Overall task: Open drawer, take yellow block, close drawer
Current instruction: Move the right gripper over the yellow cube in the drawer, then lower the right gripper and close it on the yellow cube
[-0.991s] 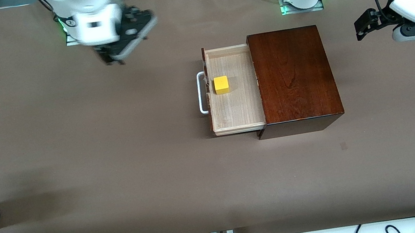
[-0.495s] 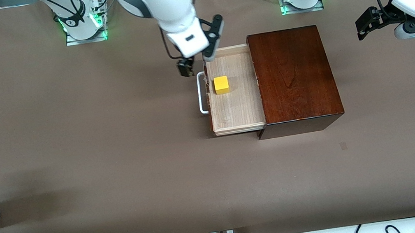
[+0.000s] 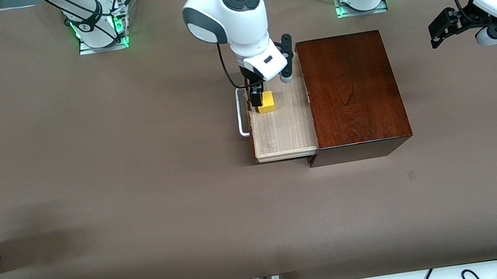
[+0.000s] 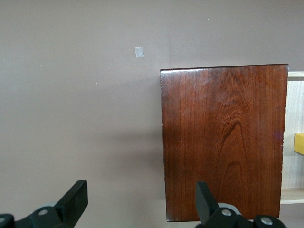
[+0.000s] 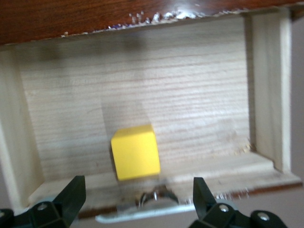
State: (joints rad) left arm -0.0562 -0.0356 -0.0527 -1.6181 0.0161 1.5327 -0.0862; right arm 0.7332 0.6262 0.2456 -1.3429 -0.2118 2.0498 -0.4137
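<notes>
One second is enough for the right gripper to swing from near its base to over the open drawer, fingers spread wide, above the yellow block, which sits in the tray near the handle. The grasp looks imminent. The left gripper waits, open, past the mahogany box.

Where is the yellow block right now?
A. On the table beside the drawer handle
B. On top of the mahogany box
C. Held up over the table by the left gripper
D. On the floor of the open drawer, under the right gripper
D: the yellow block sits on the drawer floor, the open right gripper above it.
</notes>
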